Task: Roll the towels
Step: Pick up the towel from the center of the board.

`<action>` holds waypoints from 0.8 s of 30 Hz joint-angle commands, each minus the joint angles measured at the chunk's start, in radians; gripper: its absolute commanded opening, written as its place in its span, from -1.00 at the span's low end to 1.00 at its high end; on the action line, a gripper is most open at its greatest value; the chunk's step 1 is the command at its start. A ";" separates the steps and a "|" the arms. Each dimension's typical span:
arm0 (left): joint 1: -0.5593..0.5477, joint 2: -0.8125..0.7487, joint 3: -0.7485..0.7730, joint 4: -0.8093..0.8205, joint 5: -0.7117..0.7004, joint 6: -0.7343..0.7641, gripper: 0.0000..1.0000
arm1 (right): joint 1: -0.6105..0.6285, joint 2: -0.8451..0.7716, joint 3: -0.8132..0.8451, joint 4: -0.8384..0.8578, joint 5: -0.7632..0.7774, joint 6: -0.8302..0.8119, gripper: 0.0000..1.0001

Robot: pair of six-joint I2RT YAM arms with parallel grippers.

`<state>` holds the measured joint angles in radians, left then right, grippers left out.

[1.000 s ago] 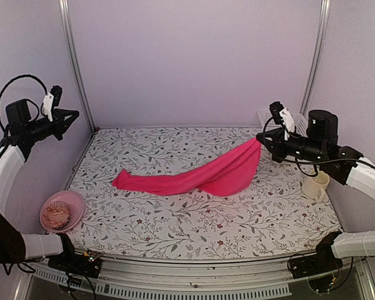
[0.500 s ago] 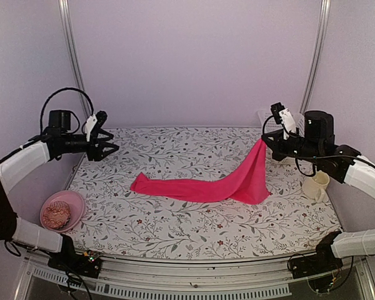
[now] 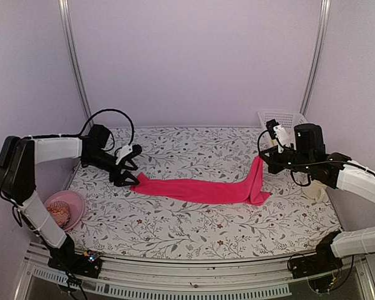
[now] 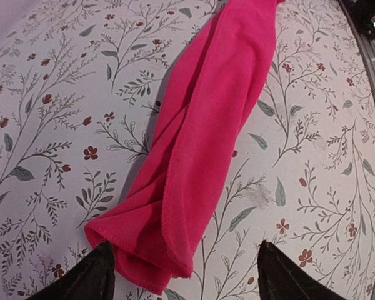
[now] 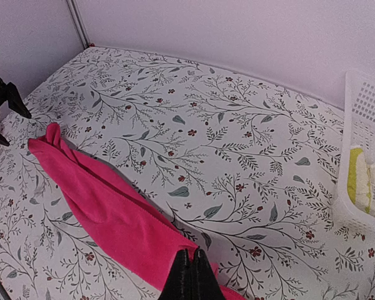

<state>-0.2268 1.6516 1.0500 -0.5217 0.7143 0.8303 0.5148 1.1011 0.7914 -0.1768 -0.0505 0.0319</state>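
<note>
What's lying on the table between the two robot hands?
The pink towel, stretched long from the open left gripper to the right gripper pinching its other end. The top view shows it.

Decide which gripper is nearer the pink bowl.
Left. The left gripper hovers beyond the pink bowl, open at one end of the towel; the right gripper is across the table, pinching it.

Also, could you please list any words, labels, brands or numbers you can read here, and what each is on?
No readable text in any view.
The pink towel, the floral table, the white basket and the pink bowl carry no lettering.
White tags on both wrists: too small to read.
</note>
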 commanded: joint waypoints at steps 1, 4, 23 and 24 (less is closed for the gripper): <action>-0.018 -0.015 -0.043 0.062 -0.064 -0.012 0.61 | -0.004 0.000 -0.025 0.046 -0.030 0.024 -0.96; -0.027 -0.002 -0.052 0.075 -0.079 -0.017 0.60 | -0.006 0.006 -0.031 0.051 -0.034 0.025 -0.96; -0.065 0.053 -0.059 0.127 -0.163 -0.053 -0.03 | -0.005 -0.020 -0.051 0.049 -0.047 0.028 -0.96; -0.065 0.056 -0.057 0.125 -0.165 -0.055 -0.04 | -0.005 -0.020 -0.051 0.049 -0.049 0.028 -0.96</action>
<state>-0.2798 1.7042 1.0046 -0.4194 0.5697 0.7879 0.5148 1.1004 0.7464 -0.1486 -0.0868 0.0528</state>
